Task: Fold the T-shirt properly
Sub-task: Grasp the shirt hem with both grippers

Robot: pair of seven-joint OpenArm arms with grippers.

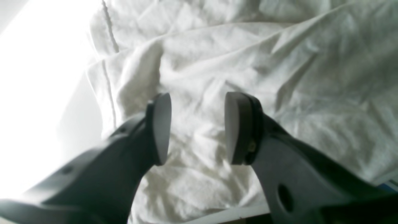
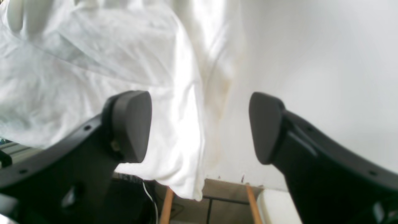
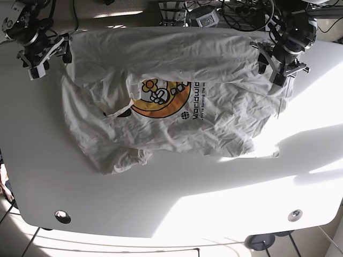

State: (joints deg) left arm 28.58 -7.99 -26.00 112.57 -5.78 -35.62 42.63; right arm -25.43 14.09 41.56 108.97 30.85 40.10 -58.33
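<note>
The crumpled white cotton T-shirt [image 3: 171, 115] lies on the white table [image 3: 177, 203]; left gripper [image 1: 197, 127] and right gripper [image 2: 199, 126] hover wide apart, empty, at its far corners.

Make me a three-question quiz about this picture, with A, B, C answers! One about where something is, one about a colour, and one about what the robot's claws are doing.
1. Where does the T-shirt lie?
A. Spread on the white table
B. On the floor
C. In a basket

2. What colour is the round print on the shirt?
A. Blue and green
B. Orange and yellow
C. Pink

3. What are the left gripper and the right gripper doing?
A. Both open, holding nothing
B. Both shut on the shirt
C. One is holding a cup

Answers: 1 A, the base view shows it crumpled on the tabletop. 2 B, the print shows orange and yellow. 3 A, both wrist views show jaws apart with nothing pinched.
</note>
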